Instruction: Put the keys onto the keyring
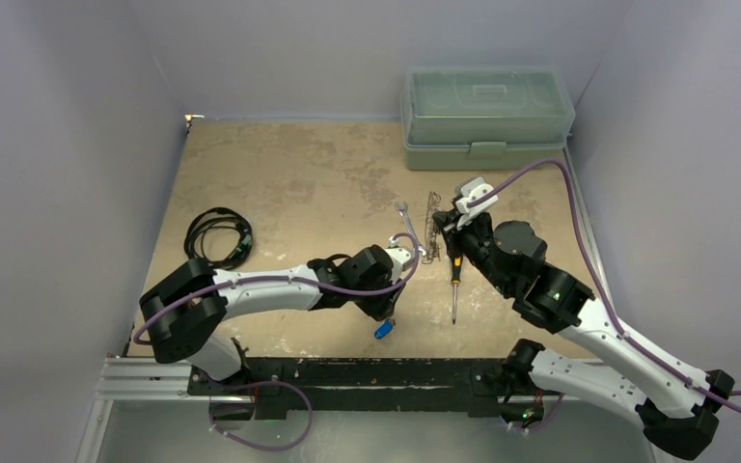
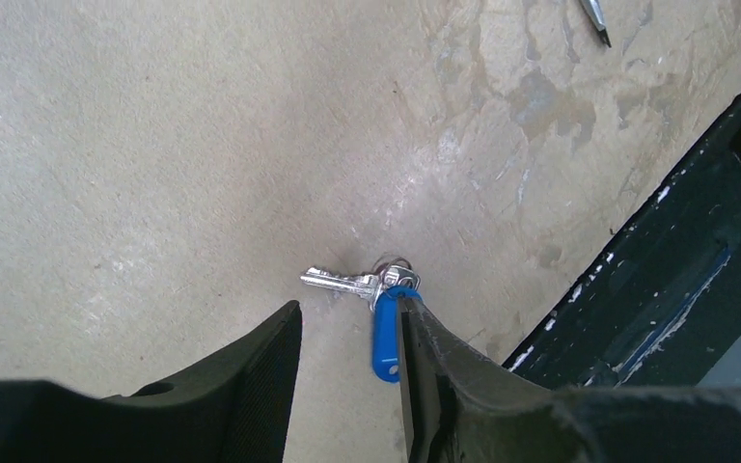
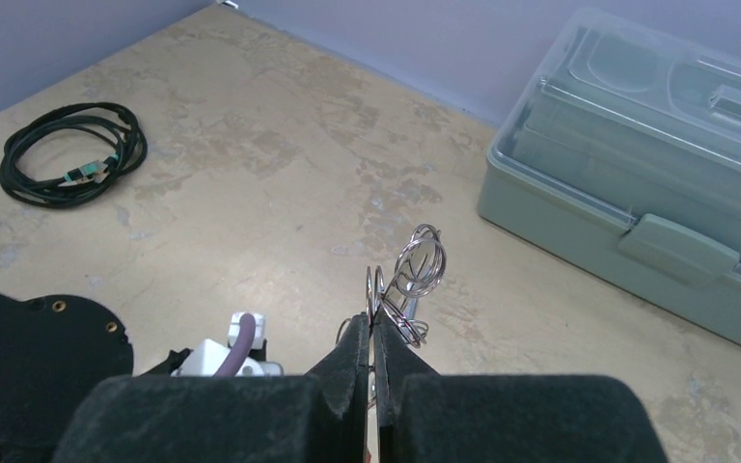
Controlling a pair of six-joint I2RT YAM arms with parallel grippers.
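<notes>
Left jaws up close, parted and gripping nothing; the blue key [image 2: 386, 340] lies flat on the counter [image 2: 154, 145] below one finger, its silver blade pointing sideways across the gap (left arm is plainly the nearer one). Right jaws are clenched on the keyring [image 3: 410, 282], farther back and to the right, so the key must travel that way.
</notes>
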